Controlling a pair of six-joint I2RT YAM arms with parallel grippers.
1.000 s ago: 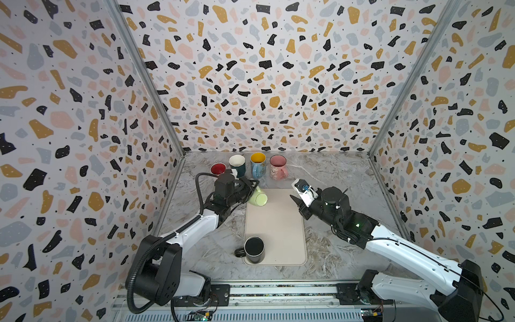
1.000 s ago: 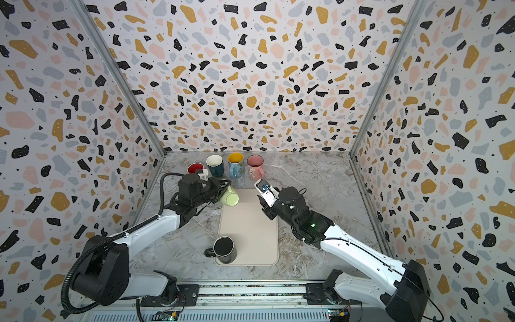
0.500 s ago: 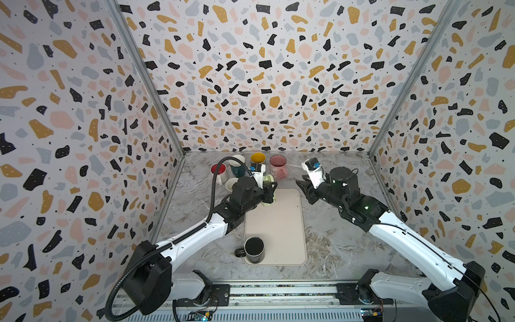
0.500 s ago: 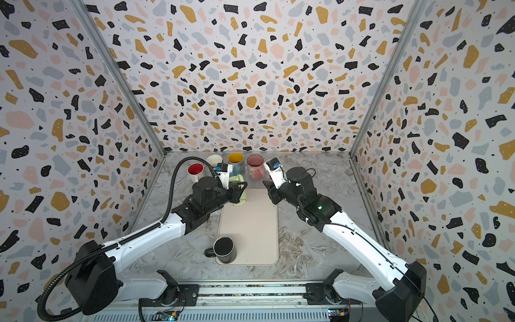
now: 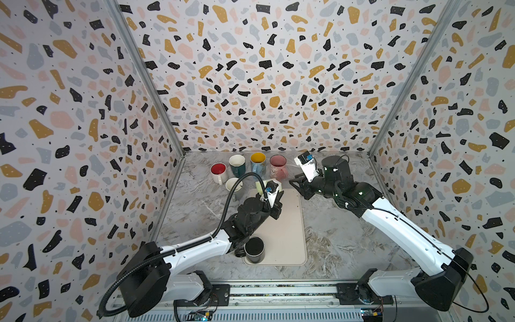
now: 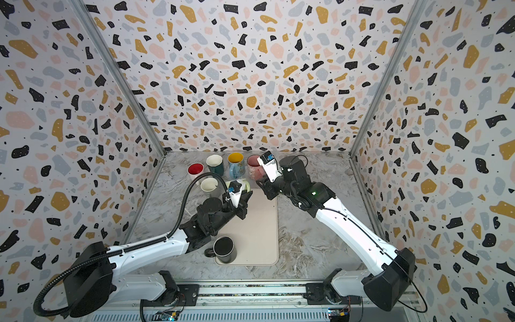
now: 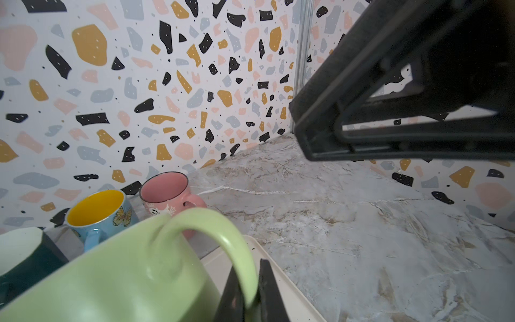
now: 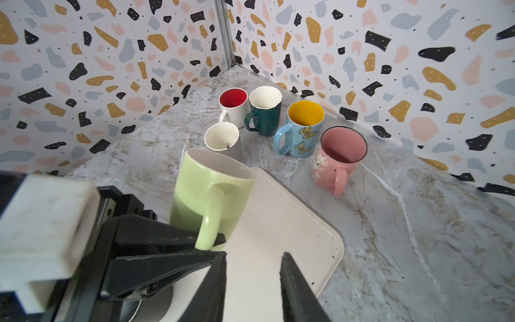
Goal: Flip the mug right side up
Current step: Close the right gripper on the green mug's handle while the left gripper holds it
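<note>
The pale green mug [image 8: 211,189] is mouth up and roughly upright at the far left corner of the beige mat [image 8: 278,223]. Both top views show only slivers of this mug [image 5: 259,187] [image 6: 246,185] behind the left wrist camera. My left gripper [image 7: 249,267] is shut on the mug's handle [image 7: 223,231]; in a top view the left gripper [image 5: 277,199] is over the mat's far edge. My right gripper [image 8: 253,255] is open and empty above the mat's far right corner, a little right of the mug; the right gripper [image 5: 296,182] also shows from above.
A black mug [image 5: 254,249] stands upright on the mat's near left corner. Behind the mat, along the back wall, stand a red-lined white mug [image 5: 218,170], a teal mug [image 5: 237,164], a blue butterfly mug [image 5: 257,161], a pink mug [image 5: 278,166] and a small white cup [image 5: 233,186].
My left arm swung the green mug from its side at the mat's left edge to mouth up at the far corner. My right gripper drew back toward the rear wall.
</note>
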